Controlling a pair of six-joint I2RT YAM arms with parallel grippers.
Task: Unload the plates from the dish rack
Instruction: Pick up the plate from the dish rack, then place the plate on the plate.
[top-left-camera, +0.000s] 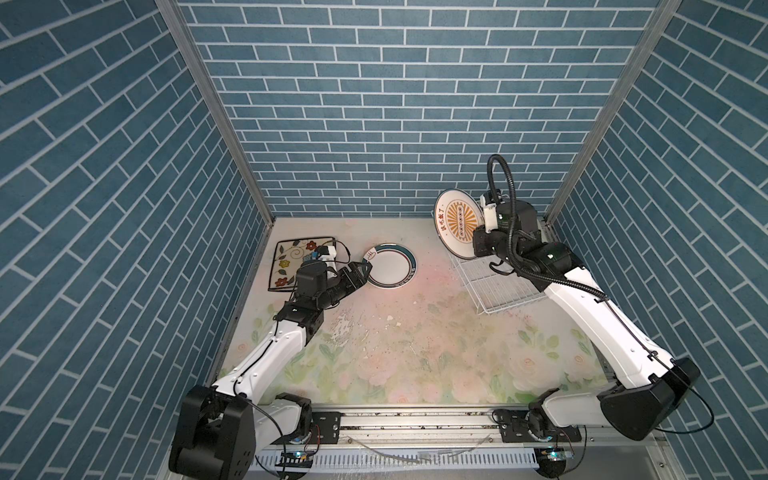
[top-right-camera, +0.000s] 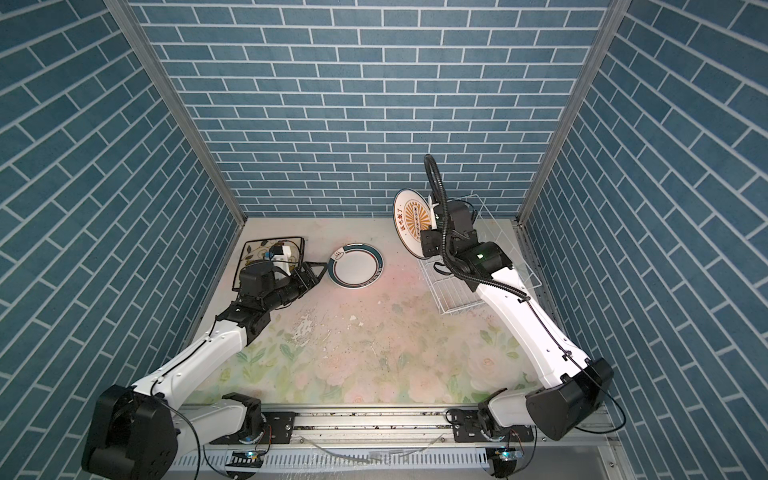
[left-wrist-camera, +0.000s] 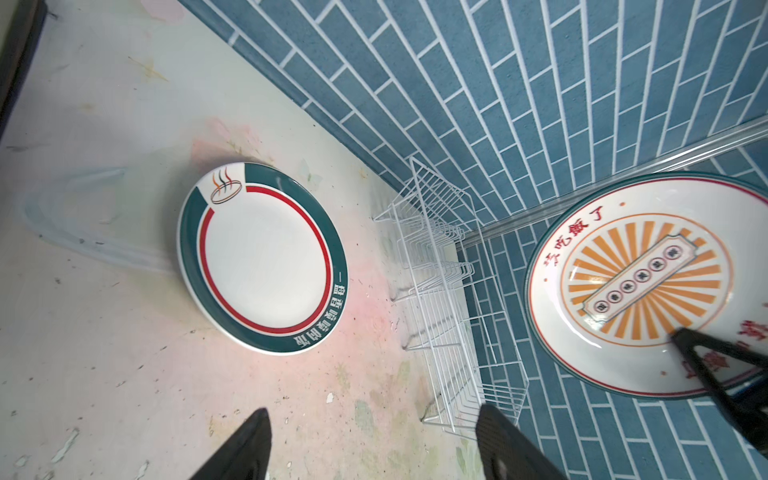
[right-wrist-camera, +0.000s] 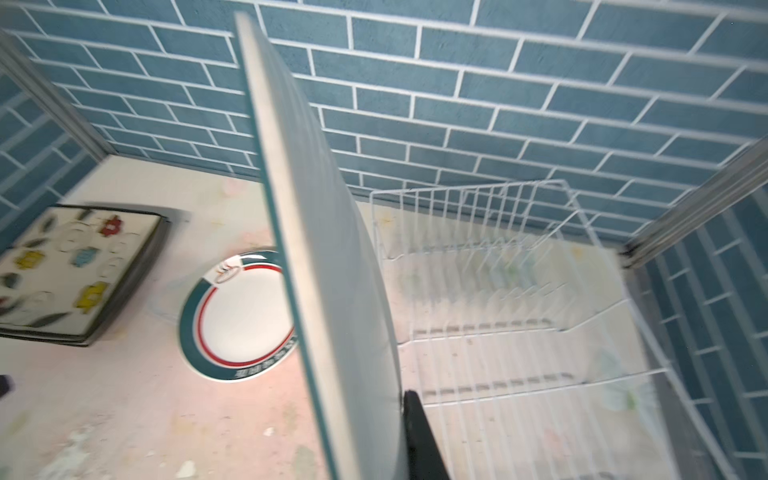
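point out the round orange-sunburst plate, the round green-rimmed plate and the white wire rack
round orange-sunburst plate (top-left-camera: 459, 220): a top view, centre
round green-rimmed plate (top-left-camera: 390, 267): a top view, middle
white wire rack (top-left-camera: 498, 291): a top view, floor wires

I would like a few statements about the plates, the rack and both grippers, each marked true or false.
1. The right gripper holds the sunburst plate on edge. True.
2. The dish rack holds two plates. False: no plate stands in it.
3. The left gripper is shut on the green-rimmed plate. False: it is open, apart from that plate, which lies flat on the table.
4. The flowered square plate lies flat. True.
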